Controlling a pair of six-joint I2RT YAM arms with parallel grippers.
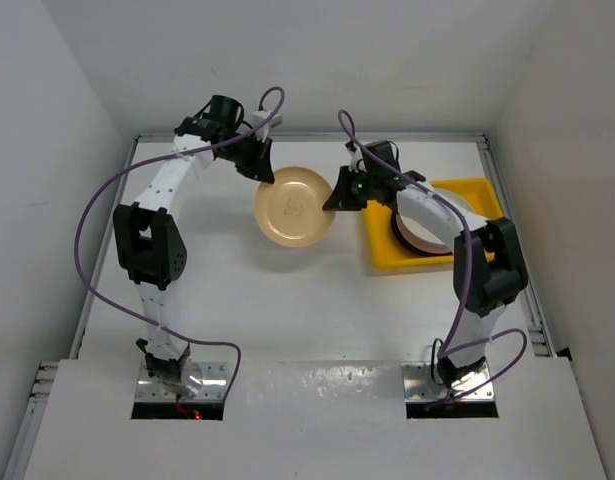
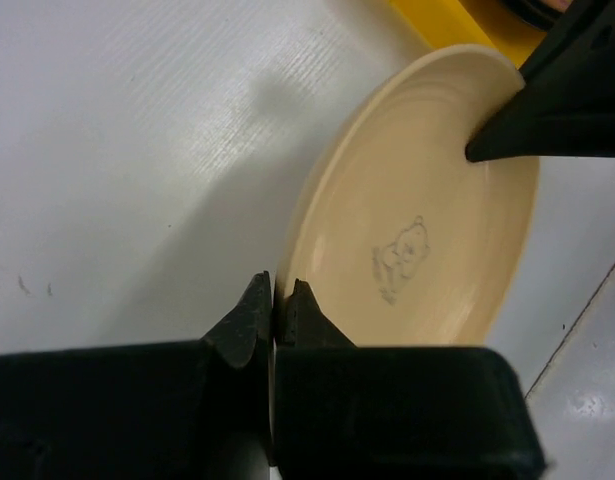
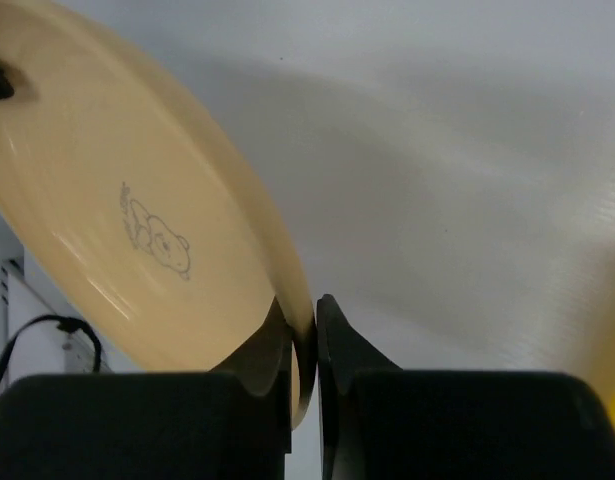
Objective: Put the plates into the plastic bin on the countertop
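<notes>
Peach plate [image 1: 294, 207], tilted above bench [image 1: 287, 300]: rim grasped by left pincer [image 2: 277, 295] at 11 o'clock, right pincer [image 3: 305, 315] at 3 o'clock (both clenched on it). Yellow bin [image 1: 387, 257] further out at 3 o'clock.

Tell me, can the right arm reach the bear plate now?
Yes, it looks so: the right fingers are closed on the rim of the tan plate, on the side nearest the yellow bin, with nothing in between. The left fingers pinch the opposite rim.
</notes>
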